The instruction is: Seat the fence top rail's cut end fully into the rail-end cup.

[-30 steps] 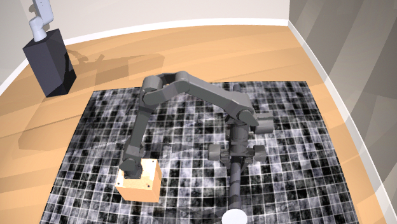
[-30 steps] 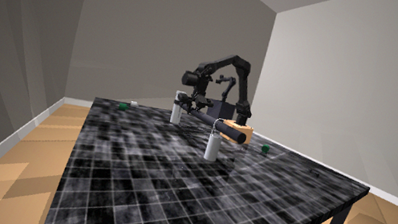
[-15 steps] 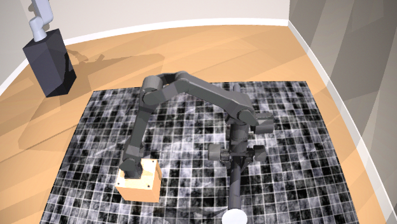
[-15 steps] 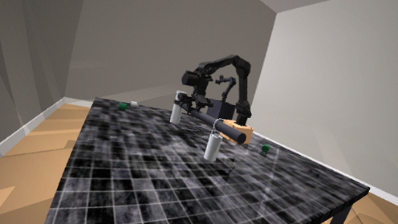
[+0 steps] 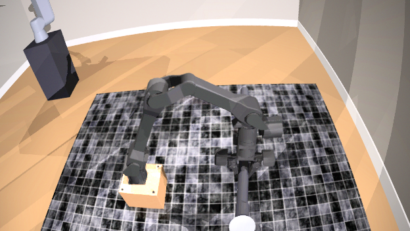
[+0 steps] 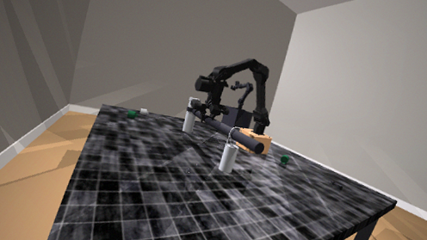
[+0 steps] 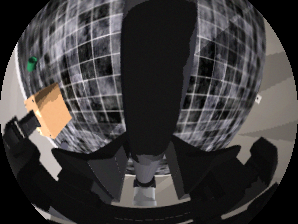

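Note:
The dark rail [image 5: 242,188] [image 6: 245,139] [image 7: 159,75] runs roughly level through the loop cap on the small white post [image 6: 228,159]. My gripper [image 5: 243,165] [image 6: 209,117] [image 7: 147,132] is shut on the rail near its big-post end, with a finger on each side. The big white post [image 6: 189,123] [image 7: 145,196] stands just beyond, its white cap [image 5: 242,225] showing from above. The dark brace band is up near the cap. The grey rail-end cup lies in line with the rail and meets its end. How deep the rail sits inside is hidden.
The orange base box [image 5: 142,201] [image 6: 262,143] [image 7: 59,117] stands beside the rail under my arm's base. Small green pieces [image 6: 131,115] [image 6: 284,159] and a small white piece [image 6: 143,111] lie on the table. A second arm on a dark pedestal [image 5: 54,70] stands away from the table.

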Tool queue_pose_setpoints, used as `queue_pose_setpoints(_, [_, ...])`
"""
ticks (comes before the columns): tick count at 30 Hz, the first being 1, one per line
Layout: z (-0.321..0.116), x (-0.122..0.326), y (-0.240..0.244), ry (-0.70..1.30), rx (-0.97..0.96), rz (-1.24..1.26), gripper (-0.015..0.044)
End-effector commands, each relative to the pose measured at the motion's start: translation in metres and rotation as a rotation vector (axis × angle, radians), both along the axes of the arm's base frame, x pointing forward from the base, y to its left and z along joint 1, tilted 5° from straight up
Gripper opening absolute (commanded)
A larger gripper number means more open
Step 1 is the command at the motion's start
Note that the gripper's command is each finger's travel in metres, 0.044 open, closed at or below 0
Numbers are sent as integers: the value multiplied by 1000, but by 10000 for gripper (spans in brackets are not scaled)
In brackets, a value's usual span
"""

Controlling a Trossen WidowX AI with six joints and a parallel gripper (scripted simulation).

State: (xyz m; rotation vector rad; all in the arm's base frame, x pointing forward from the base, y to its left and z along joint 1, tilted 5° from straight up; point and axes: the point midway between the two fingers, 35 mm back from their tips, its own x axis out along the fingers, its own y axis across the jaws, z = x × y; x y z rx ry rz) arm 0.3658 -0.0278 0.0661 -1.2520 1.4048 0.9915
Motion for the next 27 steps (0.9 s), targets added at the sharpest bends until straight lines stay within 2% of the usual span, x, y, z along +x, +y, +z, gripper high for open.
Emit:
queue_pose_setpoints(1, [3, 0, -6, 0, -14, 2, 0])
queue_pose_setpoints(27, [0, 0, 0, 1, 5, 3, 0])
